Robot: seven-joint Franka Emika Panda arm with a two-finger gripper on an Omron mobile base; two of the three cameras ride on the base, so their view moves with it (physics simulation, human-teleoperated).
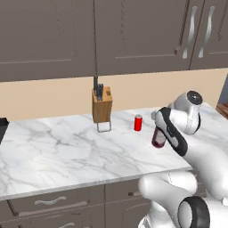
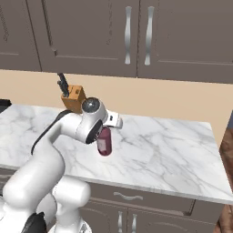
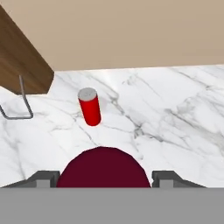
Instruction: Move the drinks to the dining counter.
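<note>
Bottle grasp, kitchen counter.
Gripper [image 3: 105, 179] was clamped on the bottle [image 2: 104, 142], fingers either side, probably for carrying; can [image 3: 89, 106] stood apart beside the knife block [image 1: 102, 105].

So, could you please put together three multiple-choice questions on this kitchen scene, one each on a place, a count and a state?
1. Where does the red can stand?
A. on the marble counter, to the right of the knife block
B. on top of the knife block
C. inside a drawer

2. How many drinks are on or over the counter?
A. one
B. two
C. four

3. How does the hand stand to the maroon bottle?
A. far off, beside the can
B. closed around the bottle, one finger on each side
C. holding the knife block

Answers:
1 A: both the left base view and the hand view show the can upright on the marble beside the block.
2 B: there is one can and one bottle.
3 B: in the hand view the bottle's dark-red top sits between the two fingers, touching both.
</note>
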